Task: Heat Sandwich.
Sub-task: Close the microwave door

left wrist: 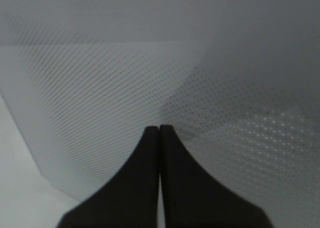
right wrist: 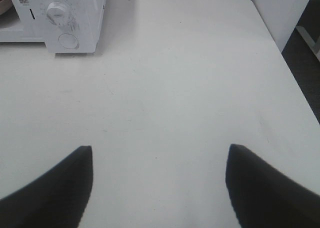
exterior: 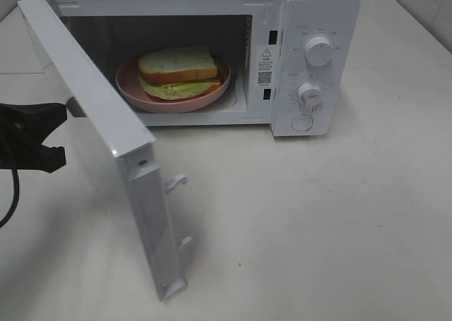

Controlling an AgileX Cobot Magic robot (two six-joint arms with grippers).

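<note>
Left gripper [left wrist: 159, 129] jaws are pressed together, tips at the outer face of the open microwave door [exterior: 106, 134]; contact can't be confirmed. Right gripper [right wrist: 160, 148] jaws are spread, nothing held, over bare table [right wrist: 175, 87]. Sandwich [exterior: 176, 65] is seated on the pink plate [exterior: 128, 88] inside the microwave [exterior: 321, 14]. Door closing is judged the step in hand: push is best applied near the free edge, steadily, until the latch hooks [exterior: 176, 183] are seated. Swing arc looks unobstructed; plate rim appears inside the sill.

You have a plain white table [exterior: 339, 229] under soft, even light. Past its right edge you see dark floor [right wrist: 306, 77] and a white panel [right wrist: 275, 12].
</note>
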